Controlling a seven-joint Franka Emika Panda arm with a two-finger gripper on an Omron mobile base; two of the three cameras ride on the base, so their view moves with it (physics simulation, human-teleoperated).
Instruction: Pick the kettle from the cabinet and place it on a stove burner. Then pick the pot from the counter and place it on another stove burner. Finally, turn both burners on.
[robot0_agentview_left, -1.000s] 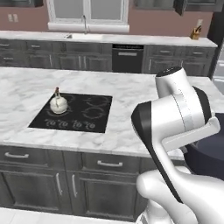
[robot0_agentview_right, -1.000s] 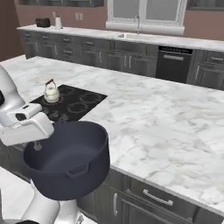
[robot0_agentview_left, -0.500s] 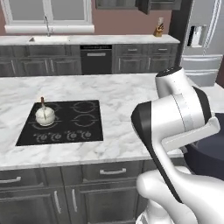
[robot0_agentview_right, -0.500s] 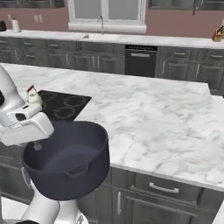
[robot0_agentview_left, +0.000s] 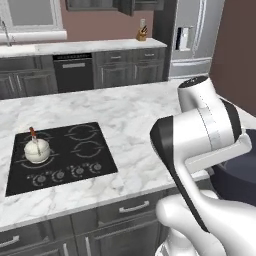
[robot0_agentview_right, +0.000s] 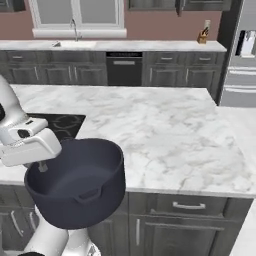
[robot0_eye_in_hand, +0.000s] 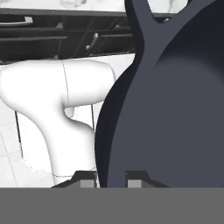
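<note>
Base has turned rightward, shifting the whole scene left. Dark navy pot (robot0_agentview_right: 76, 182), lidless, hangs off the counter (robot0_agentview_right: 165, 130), its rim clamped by the gripper (robot0_eye_in_hand: 111, 180); arm folded low.

The kettle (robot0_agentview_left: 37, 149) sits on the cooktop's (robot0_agentview_left: 60, 155) left burner.
</note>
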